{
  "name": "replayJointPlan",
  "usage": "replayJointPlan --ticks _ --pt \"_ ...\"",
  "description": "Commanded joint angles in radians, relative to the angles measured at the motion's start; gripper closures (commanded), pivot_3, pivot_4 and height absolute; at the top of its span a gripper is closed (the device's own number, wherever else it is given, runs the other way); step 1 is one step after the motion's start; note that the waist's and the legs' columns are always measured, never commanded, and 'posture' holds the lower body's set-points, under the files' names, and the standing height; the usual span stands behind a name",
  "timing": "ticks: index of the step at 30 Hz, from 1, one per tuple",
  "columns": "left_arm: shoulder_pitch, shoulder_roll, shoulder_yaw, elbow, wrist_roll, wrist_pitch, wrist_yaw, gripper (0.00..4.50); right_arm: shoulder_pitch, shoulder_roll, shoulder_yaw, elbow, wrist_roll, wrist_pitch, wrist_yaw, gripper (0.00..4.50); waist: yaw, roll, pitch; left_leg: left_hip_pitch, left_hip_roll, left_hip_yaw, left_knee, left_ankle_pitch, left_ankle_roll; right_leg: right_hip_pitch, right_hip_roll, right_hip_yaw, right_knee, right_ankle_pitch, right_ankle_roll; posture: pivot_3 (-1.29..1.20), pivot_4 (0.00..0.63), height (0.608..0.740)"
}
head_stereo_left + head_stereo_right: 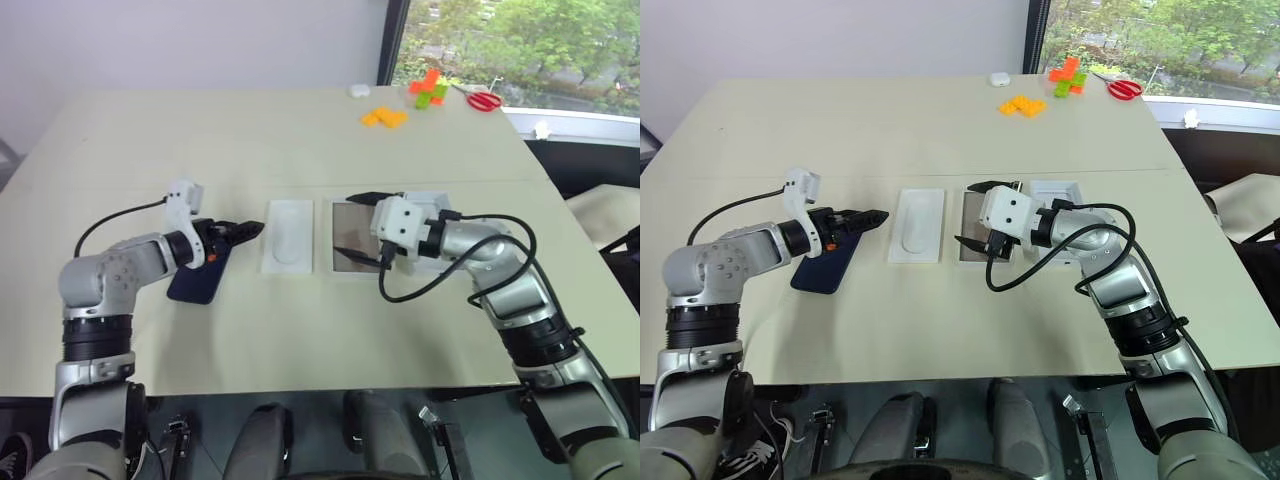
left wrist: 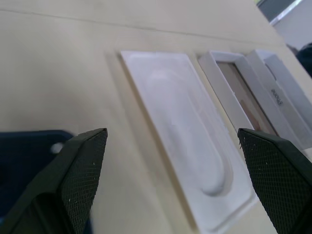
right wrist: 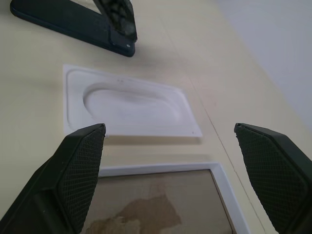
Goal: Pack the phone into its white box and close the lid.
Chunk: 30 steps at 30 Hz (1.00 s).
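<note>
Phone [image 1: 197,278] flat on table [image 1: 300,140], beside white box [image 1: 346,250].

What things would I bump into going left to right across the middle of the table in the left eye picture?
phone → white insert with an oval hollow → white box → lid
</note>
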Motion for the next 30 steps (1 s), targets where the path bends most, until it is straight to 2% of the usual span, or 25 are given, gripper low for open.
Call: replayJointPlan --ticks 1,15,18,25,30 --pt "-0.021 -0.023 -0.01 0.014 0.014 -0.011 0.016 0.0 -0.009 -0.007 -0.023 -0.024 -0.001 -0.014 -0.012 0.06 0.003 0.0 0.0 0.0 0.0 0.0 0.0 0.0 0.0 0.0 0.0 0.0 0.0 0.0 0.0 0.0 0.15 0.74" --pt "-0.052 -0.161 0.011 0.103 0.03 -0.002 0.102 0.0 -0.01 -0.018 -0.03 -0.042 0.0 -0.004 -0.023 0.06 0.008 0.0 0.0 0.0 0.0 -0.001 0.0 0.001 -0.002 0.001 0.0 -0.001 0.0 0.001 -0.001 0.0 0.15 0.74" --pt "-0.052 -0.194 0.034 0.113 0.021 0.008 0.129 0.8 -0.016 -0.023 -0.035 -0.047 0.001 0.001 -0.023 0.0 0.01 0.0 0.0 0.0 0.0 -0.001 0.0 0.001 -0.002 0.001 0.0 -0.001 0.0 0.001 0.0 0.0 0.15 0.74" --pt "-0.062 -0.199 0.077 0.15 0.023 0.003 0.145 4.36 -0.02 -0.03 -0.04 -0.062 0.002 0.011 -0.024 0.0 0.006 0.0 0.0 0.001 0.0 -0.001 0.0 0.001 -0.002 0.002 0.0 -0.001 -0.001 0.001 0.0 0.0 0.15 0.74" --pt "-0.076 -0.197 0.128 0.169 -0.016 0.02 0.149 4.44 -0.012 -0.036 -0.06 -0.047 0.015 0.01 -0.024 0.0 0.007 0.0 0.0 0.001 0.0 -0.002 0.0 0.001 -0.002 0.002 0.001 -0.001 -0.001 0.001 0.0 0.0 0.15 0.74"
